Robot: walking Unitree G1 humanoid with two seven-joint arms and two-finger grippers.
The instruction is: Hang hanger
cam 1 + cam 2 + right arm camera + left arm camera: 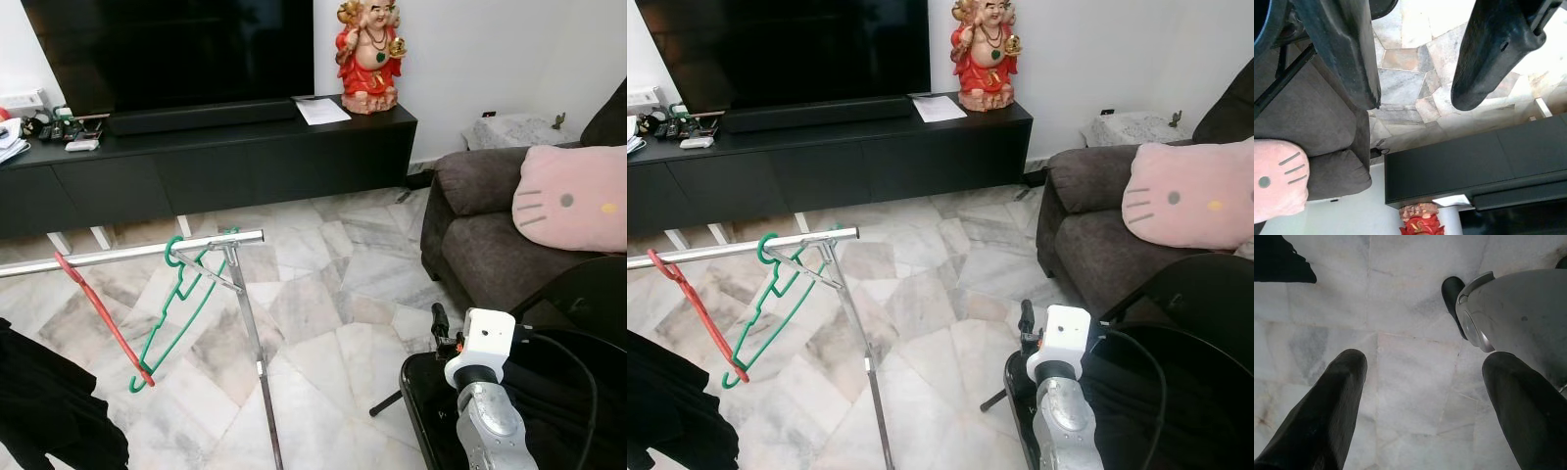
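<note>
1. I stand on the marble floor (323, 323) facing a silver clothes rail (127, 253) that runs across my left side, with a black TV cabinet (245, 157) behind it and a dark sofa (480, 235) on my right
2. A green hanger (181, 304) already hooks over the rail near its upright post (250, 343), tilted down and to the left; a red hanger (103, 318) hooks on further left, its lower end touching or just beside the green one's
3. My right gripper (1415, 78) is raised low on my right, well apart from the rail, its two fingers (1344, 54) spread wide with nothing between them
4. My left gripper (1420, 396) hangs by my side, pointing at the floor beside my own leg, fingers likewise wide apart and empty
5. I judge the hanging itself looks done, or a further hanger has yet to be fetched; I cannot tell which from here
6. If another is needed, the next move calls for finding it, closing on its neck, then carrying the hook up over the bare stretch of rail between the two hangers
</note>
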